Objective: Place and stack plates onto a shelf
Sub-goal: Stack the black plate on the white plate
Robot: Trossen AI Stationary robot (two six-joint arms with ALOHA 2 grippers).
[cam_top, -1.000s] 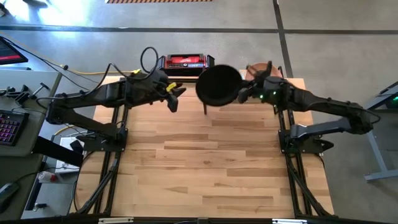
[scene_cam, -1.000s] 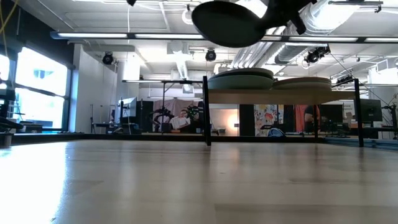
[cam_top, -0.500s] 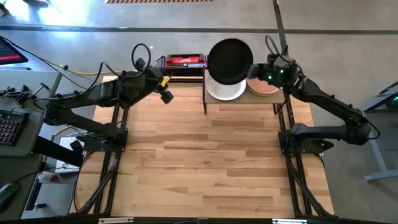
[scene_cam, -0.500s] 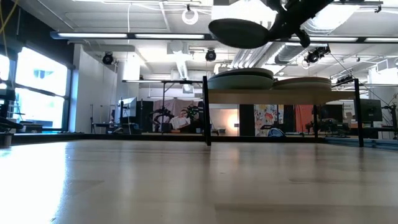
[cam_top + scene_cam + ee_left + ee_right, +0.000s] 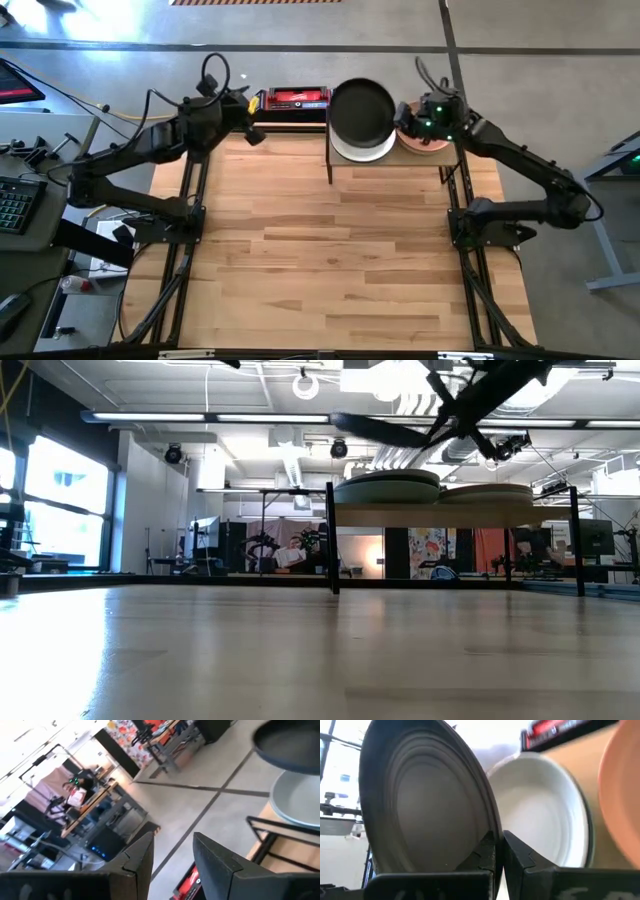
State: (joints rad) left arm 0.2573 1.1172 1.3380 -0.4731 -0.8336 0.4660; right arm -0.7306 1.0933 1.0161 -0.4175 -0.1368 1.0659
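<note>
Above shelf (image 5: 331, 160), right gripper (image 5: 403, 117) pinched black plate (image 5: 361, 108) over white plate (image 5: 364, 150); unreleased. Left gripper (image 5: 252, 110) spread, idle.

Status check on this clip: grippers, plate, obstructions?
Right gripper shut on round black plate, above off-white plate on the shelf. Left gripper open, empty. Nothing blocking.

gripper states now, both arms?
Left gripper: open, holding nothing, near the table's far left edge.
Right gripper: shut on the black plate, held over the white plate on the shelf.
</note>
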